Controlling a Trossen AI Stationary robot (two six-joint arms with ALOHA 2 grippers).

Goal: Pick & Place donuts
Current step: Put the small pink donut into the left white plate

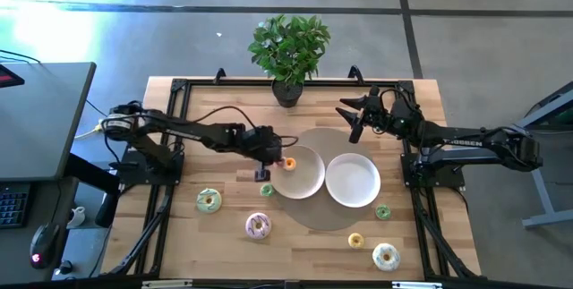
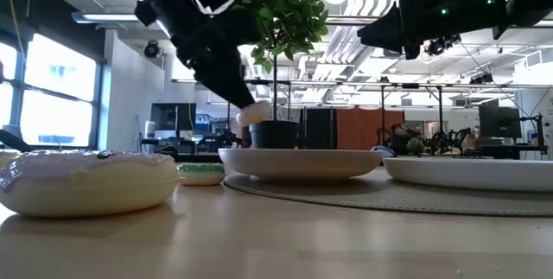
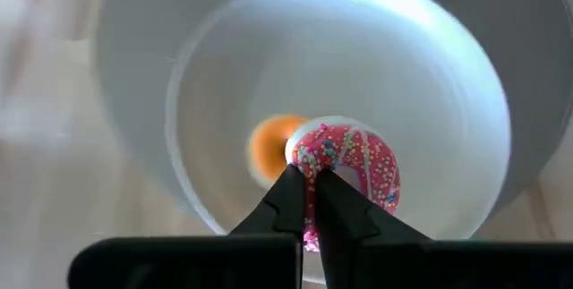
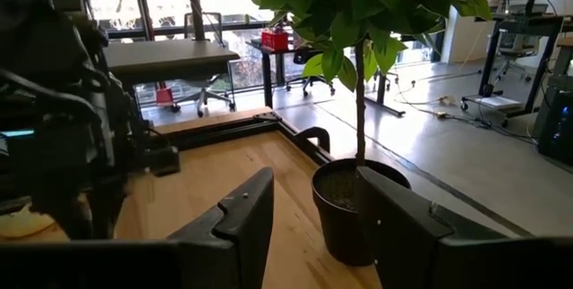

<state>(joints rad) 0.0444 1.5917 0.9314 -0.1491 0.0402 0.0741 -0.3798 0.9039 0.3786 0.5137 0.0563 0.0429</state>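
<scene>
My left gripper (image 3: 307,174) is shut on a pink sprinkled donut (image 3: 354,159) over the left white plate (image 1: 309,182), above its left part. A small orange donut (image 3: 267,148) lies flat in that plate. Other donuts lie flat on the wood: a green-white one (image 1: 209,201), a pink-white one (image 1: 258,226), a tiny green one (image 1: 267,191), another tiny green one (image 1: 382,212), a small yellow one (image 1: 355,241) and a white one (image 1: 386,257). My right gripper (image 1: 354,114) waits open at the far side, near the potted plant (image 1: 288,52). My left gripper pinches the pink donut between its two fingers (image 3: 277,204) at the ring's near side (image 3: 309,150). It comes slanting down from the table's left. The donut is lifted clear of the plate, tilted, and the rest of the ring sticks out past the fingertips.
A second white plate (image 1: 353,180) sits to the right of the first, both on a round grey mat (image 1: 327,217). The plant pot (image 4: 345,208) stands at the table's far edge, just ahead of my right gripper. Black frame rails (image 1: 166,191) run along the table's sides.
</scene>
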